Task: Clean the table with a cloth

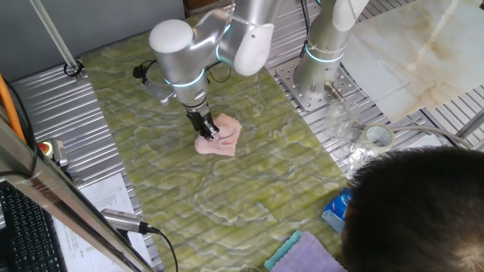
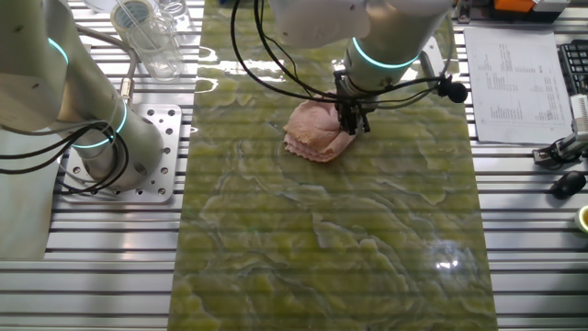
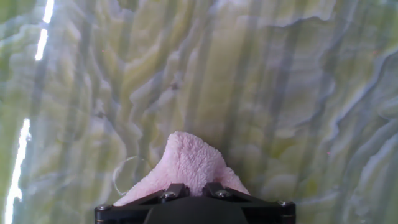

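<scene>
In one fixed view the gripper (image 1: 209,133) pinches the cloth (image 1: 221,137) against the table (image 1: 249,181); the other fixed view shows the same grasp mid-table; the hand view shows cloth bunched between closed fingers.

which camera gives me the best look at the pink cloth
The other fixed view: the cloth shows almost whole on the table, with the gripper at its edge. One fixed view has the gripper over its middle. The hand view shows only a fold.
</scene>
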Controlling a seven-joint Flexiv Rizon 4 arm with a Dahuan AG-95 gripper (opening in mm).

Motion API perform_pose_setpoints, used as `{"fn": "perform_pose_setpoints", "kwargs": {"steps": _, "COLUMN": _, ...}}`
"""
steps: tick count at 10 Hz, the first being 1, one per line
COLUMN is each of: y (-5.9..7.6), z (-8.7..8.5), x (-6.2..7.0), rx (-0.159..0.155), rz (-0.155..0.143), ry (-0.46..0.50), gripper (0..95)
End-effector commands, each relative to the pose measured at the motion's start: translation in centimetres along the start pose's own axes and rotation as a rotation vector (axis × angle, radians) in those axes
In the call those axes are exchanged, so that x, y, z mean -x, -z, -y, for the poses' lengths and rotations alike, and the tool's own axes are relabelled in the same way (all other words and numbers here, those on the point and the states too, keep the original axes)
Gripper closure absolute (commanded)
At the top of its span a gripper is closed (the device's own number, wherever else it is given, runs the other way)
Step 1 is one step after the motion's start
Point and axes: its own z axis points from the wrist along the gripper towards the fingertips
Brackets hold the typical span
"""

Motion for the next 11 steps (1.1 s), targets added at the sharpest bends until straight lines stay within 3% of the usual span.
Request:
{"fn": "perform_pose_setpoints", "kwargs": {"steps": 1, "y": 0.1, "z": -0.4, "x": 0.2, "rx": 0.010, "rz": 0.001, "ry": -0.015, "gripper": 95.0}}
{"fn": "perform_pose_setpoints", "kwargs": {"steps": 3, "y": 0.3, "z": -1.0, "x": 0.7, "rx": 0.026, "rz": -0.002, "ry": -0.037, "gripper": 95.0}}
{"fn": "perform_pose_setpoints", "kwargs": {"steps": 11, "y": -0.7, "z": -1.9, "x": 0.9, "rx": 0.017, "rz": 0.003, "ry": -0.057, "gripper": 95.0}}
